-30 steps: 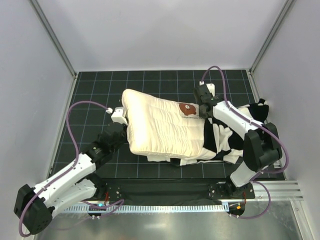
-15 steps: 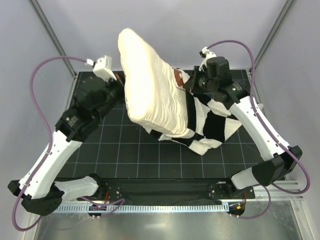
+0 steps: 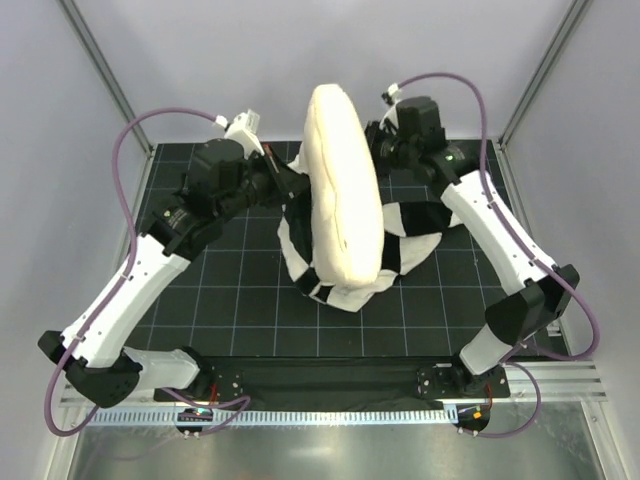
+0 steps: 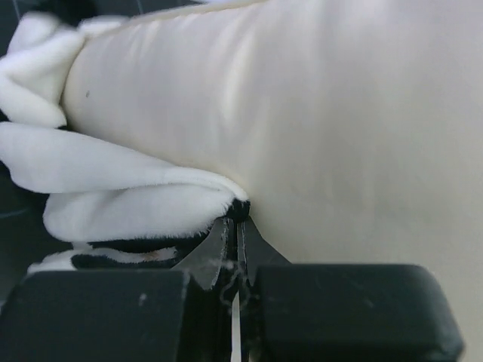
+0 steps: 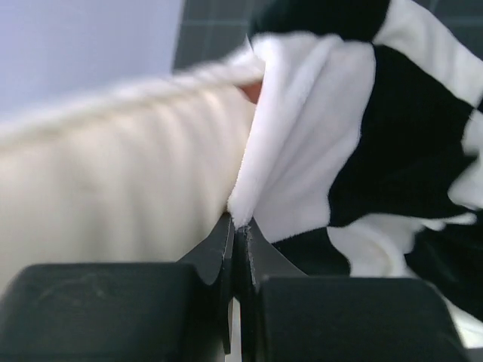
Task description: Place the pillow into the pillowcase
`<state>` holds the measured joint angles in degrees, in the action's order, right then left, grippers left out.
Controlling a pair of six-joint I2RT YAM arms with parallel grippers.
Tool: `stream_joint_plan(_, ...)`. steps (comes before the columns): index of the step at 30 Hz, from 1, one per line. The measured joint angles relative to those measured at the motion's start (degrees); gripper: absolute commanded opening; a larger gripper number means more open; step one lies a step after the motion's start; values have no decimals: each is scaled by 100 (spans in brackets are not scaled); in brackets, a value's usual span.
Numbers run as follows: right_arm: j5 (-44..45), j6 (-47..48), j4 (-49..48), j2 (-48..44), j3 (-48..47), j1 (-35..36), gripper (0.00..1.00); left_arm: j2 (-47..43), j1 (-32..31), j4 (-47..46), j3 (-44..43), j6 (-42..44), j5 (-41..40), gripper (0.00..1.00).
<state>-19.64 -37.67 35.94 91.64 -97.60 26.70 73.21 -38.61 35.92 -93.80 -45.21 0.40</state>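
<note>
Either side of the upright pillow, left gripper and right gripper clamp the rim of the pillowcase bunched round its lower half; plush likely limp and light, best held by the hem.

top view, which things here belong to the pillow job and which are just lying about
In the job: pillow, pillowcase, left gripper, right gripper, both shut on the pillowcase.
Just there: black grid mat, grey walls.
</note>
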Motion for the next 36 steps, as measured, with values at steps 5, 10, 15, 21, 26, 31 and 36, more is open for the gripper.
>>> stream_joint_plan(5, 267, 94, 621, -107, -1451, 24, 4, -192, 61, -175, 1185, -256, -15, 0)
stream_joint_plan(10, 957, 431, 1187, -393, -1626, 9, 4, -205, 442, -170, 1895, -398, 94, 0)
stream_joint_plan(15, 1331, 741, 1268, -422, -1027, 9, 4, -190, 911, -457, 2599, -560, 280, 1)
stream_joint_plan(21, 1353, 973, 234, -516, 1257, 13, 4, 424, 1130, -953, 3292, -422, 372, 11)
stream_joint_plan(26, 1198, 1102, -577, -551, 2415, 61, 4, 715, 1314, -938, 3469, -24, 24, 82)
stream_joint_plan(31, 1097, 1296, -1154, -584, 2476, 63, 4, 151, 1823, -940, 3805, 142, -210, 99)
stream_joint_plan(36, 1054, 1384, -1495, -551, 2396, 131, 4, -365, 2752, -953, 3884, 214, 229, 100)
